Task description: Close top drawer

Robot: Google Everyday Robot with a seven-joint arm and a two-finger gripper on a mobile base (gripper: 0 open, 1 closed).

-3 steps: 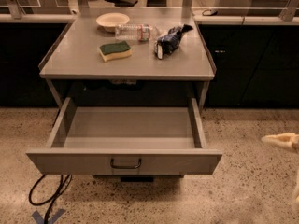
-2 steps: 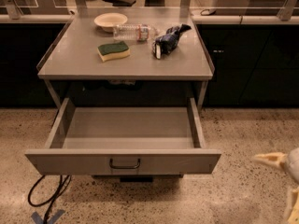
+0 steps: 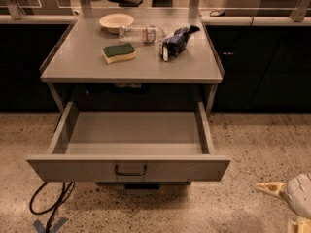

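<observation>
Grey metal top drawer (image 3: 129, 169) stands pulled out below the desk (image 3: 73, 64), its tray showing only its bare bottom. At low right the pincer (image 3: 274, 190) hovers well apart from it; it is fully open.

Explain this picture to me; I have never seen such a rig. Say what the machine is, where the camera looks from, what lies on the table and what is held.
The machine is a robot with two arms. Only its right gripper shows, pale, at the lower right corner above the floor. It is apart from the furniture, and nothing can be seen in it.

There is one camera. Where it is mounted is not known, but it looks down from the front onto a grey table.

On the table lie a bowl at the back, a bottle on its side beside it, a yellow and green sponge, and a dark bag to the right.

Under the top, the drawer stands pulled far out, with nothing visible in its tray. Its pull sits at the centre of the front. A cable lies on the floor at the lower left.
</observation>
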